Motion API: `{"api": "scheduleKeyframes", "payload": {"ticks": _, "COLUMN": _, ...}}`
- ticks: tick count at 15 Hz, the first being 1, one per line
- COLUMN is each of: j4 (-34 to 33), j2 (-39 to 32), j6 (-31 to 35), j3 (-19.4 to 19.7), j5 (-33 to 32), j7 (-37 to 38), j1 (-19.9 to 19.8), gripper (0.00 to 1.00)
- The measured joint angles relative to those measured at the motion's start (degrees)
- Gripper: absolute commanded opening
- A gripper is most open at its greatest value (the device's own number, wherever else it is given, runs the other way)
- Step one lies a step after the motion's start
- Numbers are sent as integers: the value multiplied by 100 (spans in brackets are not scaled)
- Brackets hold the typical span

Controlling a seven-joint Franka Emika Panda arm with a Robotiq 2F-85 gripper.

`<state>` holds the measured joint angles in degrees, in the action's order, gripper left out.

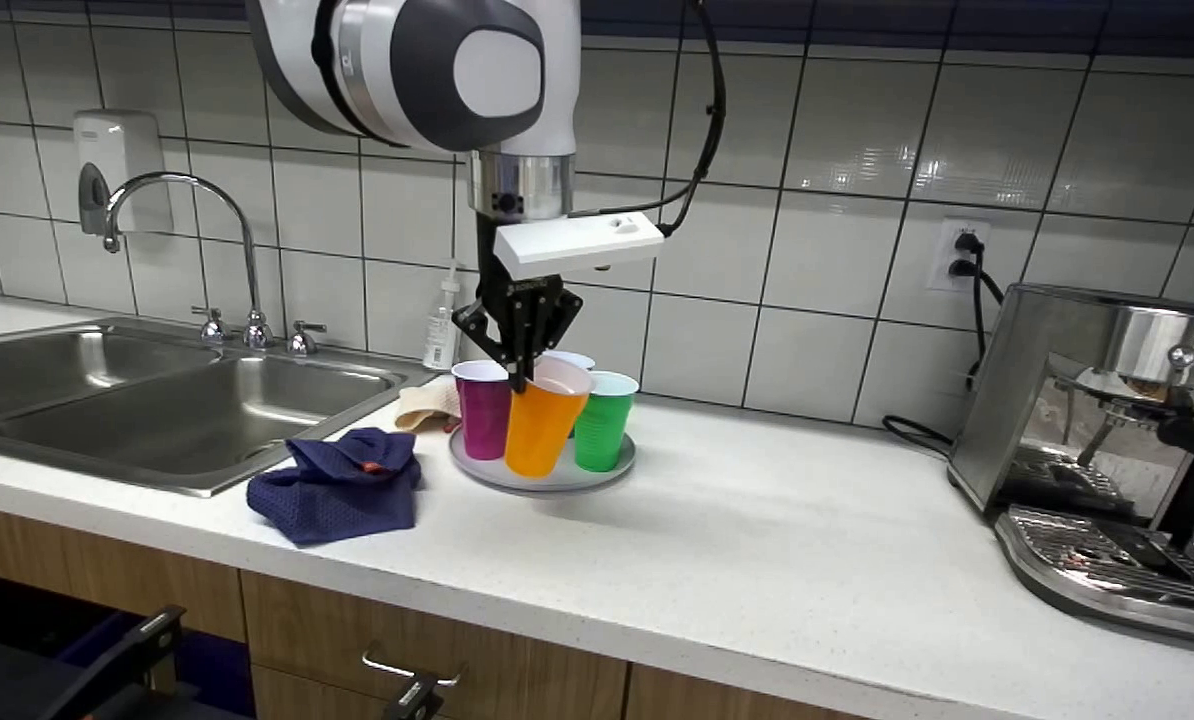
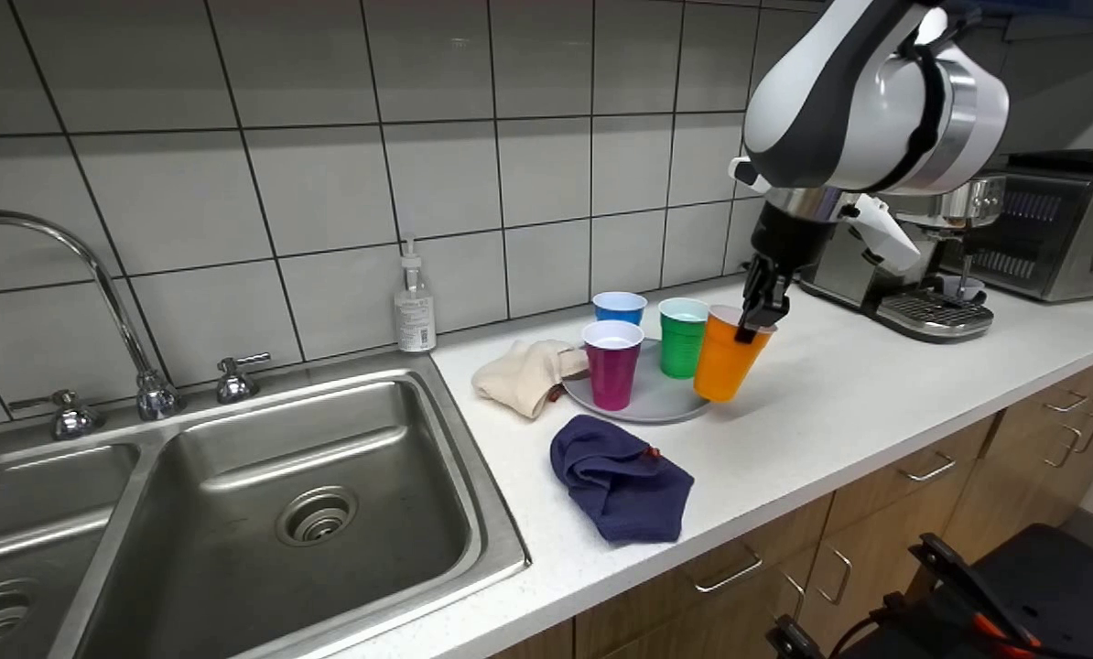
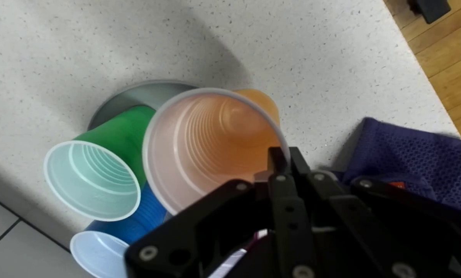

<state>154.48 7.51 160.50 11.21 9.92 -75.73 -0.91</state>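
Observation:
My gripper (image 3: 287,154) is shut on the rim of an orange cup (image 1: 537,440), one finger inside the cup and one outside. The cup tilts, its mouth facing up toward the wrist camera, and its inside shows no contents. Its base hangs by the edge of a grey plate (image 2: 656,415); whether they touch I cannot tell. On that plate stand a magenta cup (image 2: 612,373) and a green cup (image 3: 124,125), close beside the orange one. Behind them is a blue cup (image 2: 618,309), mostly hidden in an exterior view. In the wrist view, the gripper hides most of the magenta cup.
A dark blue cloth (image 1: 342,490) and a beige cloth (image 2: 524,375) lie beside the plate. The steel sink (image 2: 473,513) with its faucet (image 1: 247,250) is past them. A soap bottle (image 2: 414,311) stands by the tiled wall; a coffee machine (image 1: 1107,430) occupies the counter's other end.

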Motion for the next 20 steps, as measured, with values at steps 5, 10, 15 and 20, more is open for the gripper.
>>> {"api": "scheduleKeyframes", "payload": {"ticks": 5, "j4": 31, "j2": -70, "j6": 282, "j3": 1, "j5": 240, "j7": -443, "j1": 157, "gripper": 1}}
{"api": "scheduleKeyframes", "payload": {"ticks": 10, "j4": 30, "j2": -243, "j6": 574, "j3": 3, "j5": 625, "j7": -959, "j1": 321, "gripper": 1}}
{"api": "scheduleKeyframes", "payload": {"ticks": 15, "j4": 3, "j2": -429, "j6": 809, "j3": 3, "j5": 1122, "j7": -1558, "j1": 452, "gripper": 1}}
{"api": "scheduleKeyframes", "payload": {"ticks": 20, "j4": -101, "j2": -633, "j6": 930, "j3": 3, "j5": 1579, "j7": -2167, "j1": 507, "gripper": 1}}
